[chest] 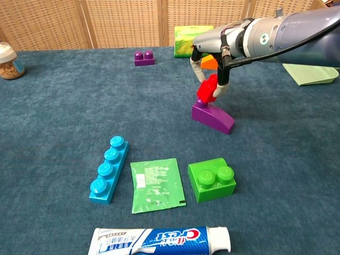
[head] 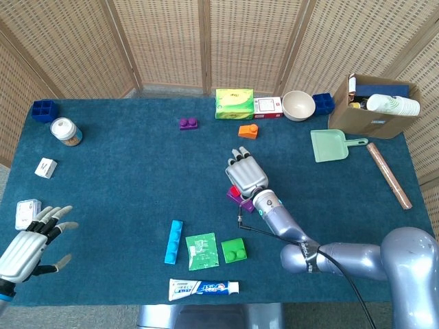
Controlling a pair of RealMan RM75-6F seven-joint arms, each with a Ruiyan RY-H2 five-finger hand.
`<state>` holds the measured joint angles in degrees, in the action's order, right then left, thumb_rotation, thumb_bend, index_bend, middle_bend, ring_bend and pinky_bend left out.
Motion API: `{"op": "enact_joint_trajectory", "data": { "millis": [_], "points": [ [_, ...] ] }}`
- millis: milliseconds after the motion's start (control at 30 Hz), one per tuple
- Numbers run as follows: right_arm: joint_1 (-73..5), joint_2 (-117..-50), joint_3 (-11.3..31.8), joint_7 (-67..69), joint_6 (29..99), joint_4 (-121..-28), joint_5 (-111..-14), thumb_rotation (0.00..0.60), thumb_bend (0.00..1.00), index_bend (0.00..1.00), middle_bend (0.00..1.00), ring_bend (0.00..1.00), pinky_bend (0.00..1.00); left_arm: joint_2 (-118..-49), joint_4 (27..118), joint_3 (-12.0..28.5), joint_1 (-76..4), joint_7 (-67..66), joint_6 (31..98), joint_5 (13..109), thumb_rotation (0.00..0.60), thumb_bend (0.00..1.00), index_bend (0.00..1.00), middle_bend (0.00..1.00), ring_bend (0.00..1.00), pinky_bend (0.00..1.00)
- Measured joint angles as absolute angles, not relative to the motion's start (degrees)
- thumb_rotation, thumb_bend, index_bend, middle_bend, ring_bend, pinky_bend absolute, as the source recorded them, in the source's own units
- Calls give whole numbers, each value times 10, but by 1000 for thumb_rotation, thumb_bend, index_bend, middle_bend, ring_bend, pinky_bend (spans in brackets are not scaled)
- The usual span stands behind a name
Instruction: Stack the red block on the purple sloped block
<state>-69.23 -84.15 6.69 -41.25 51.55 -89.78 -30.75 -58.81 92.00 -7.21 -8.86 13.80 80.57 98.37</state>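
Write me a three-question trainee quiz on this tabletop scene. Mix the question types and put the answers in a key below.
1. True or false: the right hand holds the red block above the purple sloped block.
2. Which lies between the light blue four-stud brick and the green block in the chest view? A) the toothpaste tube B) the green packet C) the orange block
3. Fill in: the left hand, at the table's near left edge, holds ____.

Key
1. True
2. B
3. nothing; its fingers are spread
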Motion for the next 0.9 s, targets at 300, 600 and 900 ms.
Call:
{"op": "enact_joint_trajectory", "data": {
  "millis": [300,600,900],
  "points": [
    [-695,-851,63,-427,522,-899,-304,600,181,614,265,81,109,-590,913,-74,-87,144,806,982,600,346,256,0,0,0],
    [-697,-859,61,-437,524,-892,-298,600,179,614,264,81,109,-593,906,-75,-87,150,806,981,600,346,256,0,0,0],
    [-698,-868,59,-447,529,-885,-298,600,178,597,263,78,109,-595,901,-76,-87,154,805,981,600,347,256,0,0,0]
  ]
}}
